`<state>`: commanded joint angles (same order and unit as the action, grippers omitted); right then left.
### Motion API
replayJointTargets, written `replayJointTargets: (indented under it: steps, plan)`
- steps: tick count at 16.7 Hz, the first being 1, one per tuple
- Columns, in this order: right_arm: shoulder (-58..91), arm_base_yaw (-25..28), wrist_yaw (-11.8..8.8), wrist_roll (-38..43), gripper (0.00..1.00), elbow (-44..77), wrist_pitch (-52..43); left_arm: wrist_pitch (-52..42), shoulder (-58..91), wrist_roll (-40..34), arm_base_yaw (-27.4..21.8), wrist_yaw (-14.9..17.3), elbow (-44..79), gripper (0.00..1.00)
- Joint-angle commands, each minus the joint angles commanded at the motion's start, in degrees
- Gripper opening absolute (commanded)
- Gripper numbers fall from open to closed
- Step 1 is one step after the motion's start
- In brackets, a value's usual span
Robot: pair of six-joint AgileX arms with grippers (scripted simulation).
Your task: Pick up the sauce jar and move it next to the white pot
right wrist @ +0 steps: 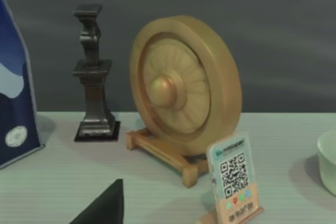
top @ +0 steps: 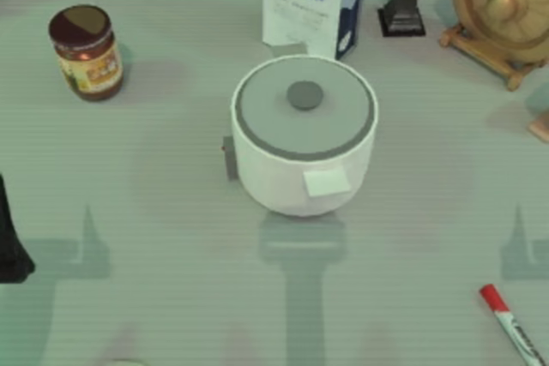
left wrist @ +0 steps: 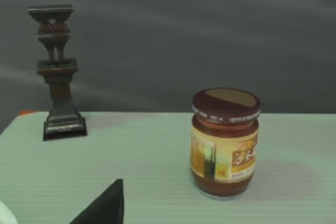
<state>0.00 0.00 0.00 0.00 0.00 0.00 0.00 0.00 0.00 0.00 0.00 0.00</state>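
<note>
Sauce jar [top: 85, 51] upright, seemingly untouched, far from white pot [top: 302, 135].

Pale grey-green table [top: 154, 212] w/ dark grey wall [left wrist: 210, 30] behind.

sauce jar [top: 84, 51] upright, lid on, far-left of table; white pot [top: 304, 135] lidded, centre, well apart.

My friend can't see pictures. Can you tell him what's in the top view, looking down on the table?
A big white pot with a grey lid sits in the middle of the table. The sauce jar stands far off at the back left, not touching anything. A white-blue Atlas carton stands just behind the pot, and a red marker lies at the front right.
</note>
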Motion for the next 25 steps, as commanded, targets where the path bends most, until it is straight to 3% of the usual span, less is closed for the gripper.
replayJointTargets:
  steps: [5, 12, 17, 25]
  plan:
    - [0.0, 0.0, 0.0, 0.0, 1.0, 0.0, 0.0, -2.63, 3.08, 0.55, -0.05, 0.45, 1.57, 1.0]
    - [0.0, 0.0, 0.0, 0.0, 1.0, 0.0, 0.0, -19.79, 26.74, 5.85, -0.99, 4.23, 19.35, 1.0]
    - [0.0, 0.0, 0.0, 0.0, 1.0, 0.0, 0.0, -33.85, 51.37, 12.74, -1.68, 7.63, 44.33, 1.0]
    - [0.0, 0.0, 0.0, 0.0, 1.0, 0.0, 0.0, -53.15, 94.8, 26.03, -1.53, 11.47, 95.05, 1.0]
